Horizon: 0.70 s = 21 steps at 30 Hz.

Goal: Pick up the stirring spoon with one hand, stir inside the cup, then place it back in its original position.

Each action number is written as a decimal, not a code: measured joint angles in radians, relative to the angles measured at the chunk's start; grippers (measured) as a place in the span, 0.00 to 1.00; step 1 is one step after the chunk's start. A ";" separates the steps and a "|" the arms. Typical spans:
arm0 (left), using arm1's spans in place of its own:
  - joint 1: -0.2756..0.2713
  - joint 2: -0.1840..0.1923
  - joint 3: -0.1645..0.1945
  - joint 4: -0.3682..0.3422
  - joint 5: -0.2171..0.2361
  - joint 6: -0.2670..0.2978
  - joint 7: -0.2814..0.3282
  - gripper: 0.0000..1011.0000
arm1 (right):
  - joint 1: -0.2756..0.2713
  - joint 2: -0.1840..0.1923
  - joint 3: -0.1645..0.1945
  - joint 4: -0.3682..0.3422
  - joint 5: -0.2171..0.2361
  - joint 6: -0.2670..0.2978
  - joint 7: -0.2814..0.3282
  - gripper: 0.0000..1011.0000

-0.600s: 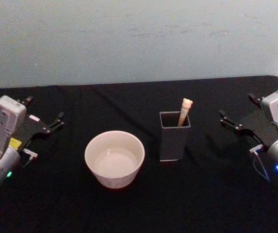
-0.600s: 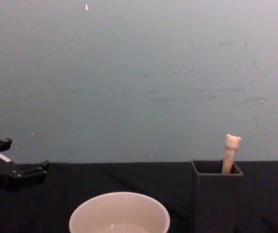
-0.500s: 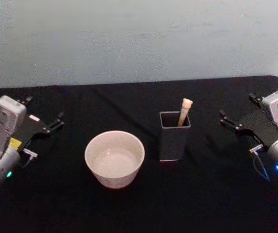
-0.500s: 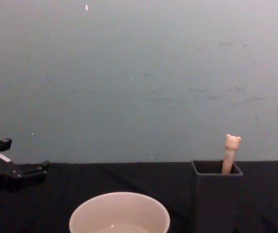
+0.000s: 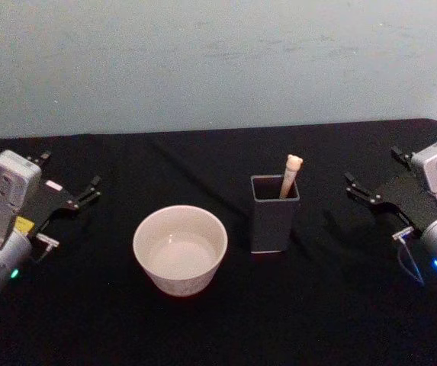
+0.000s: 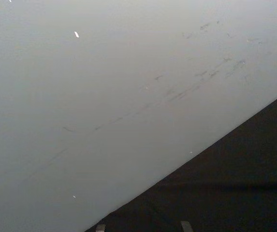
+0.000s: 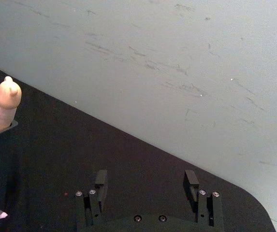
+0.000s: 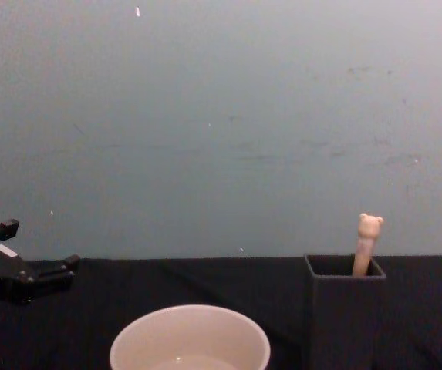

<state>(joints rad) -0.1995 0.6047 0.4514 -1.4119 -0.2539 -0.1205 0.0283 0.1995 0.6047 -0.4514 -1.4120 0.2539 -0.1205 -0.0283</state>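
The black table (image 5: pixel 340 320) is the biggest thing in front of me, and both grippers sit low over it at its outer ends. The left gripper (image 5: pixel 72 168) is at the far left with its fingers spread and nothing between them. The right gripper (image 5: pixel 372 165) is at the far right, fingers likewise apart and empty. The cup (image 5: pixel 180 249) stands left of centre, wide and open-mouthed. Just beside it on the right, not touching, the dark grey holder (image 5: pixel 274 221) stands upright. The stirring spoon (image 5: pixel 289 174) leans in the holder's far right corner. Only its beige handle and bear head clear the rim, and the shaft and bowl are hidden inside.

I judge the spoon light, stiff and slim, and its smooth handle is likely to slip in a loose pinch. I would take it just under the bear head and draw it straight up, because the tall, narrow holder looks easy to tip. The spoon is well apart from both grippers but nearer the right one, whose fingers point toward it.
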 joint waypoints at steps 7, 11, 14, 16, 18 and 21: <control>0.000 0.000 0.000 0.000 0.000 0.000 0.000 0.99 | 0.000 0.000 0.000 0.000 0.000 0.000 0.000 0.99; 0.000 0.000 0.000 0.000 0.000 0.000 0.000 0.99 | 0.000 0.000 0.000 0.000 0.000 0.000 0.000 0.99; 0.000 0.000 0.000 0.000 0.000 0.000 0.000 0.99 | 0.000 0.000 0.000 0.000 0.000 0.000 0.000 0.99; 0.000 0.000 0.000 0.000 0.000 0.000 0.000 0.99 | 0.000 0.000 0.000 0.000 0.000 0.000 0.000 0.99; 0.000 0.000 0.000 0.000 0.000 0.000 0.000 0.99 | 0.000 0.000 0.000 0.000 0.000 0.000 0.000 0.99; 0.000 0.000 0.000 0.000 0.000 0.000 0.000 0.99 | 0.000 0.000 0.000 0.000 0.000 0.000 0.000 0.99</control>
<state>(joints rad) -0.1996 0.6047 0.4514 -1.4120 -0.2539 -0.1205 0.0283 0.1995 0.6047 -0.4514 -1.4120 0.2539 -0.1205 -0.0283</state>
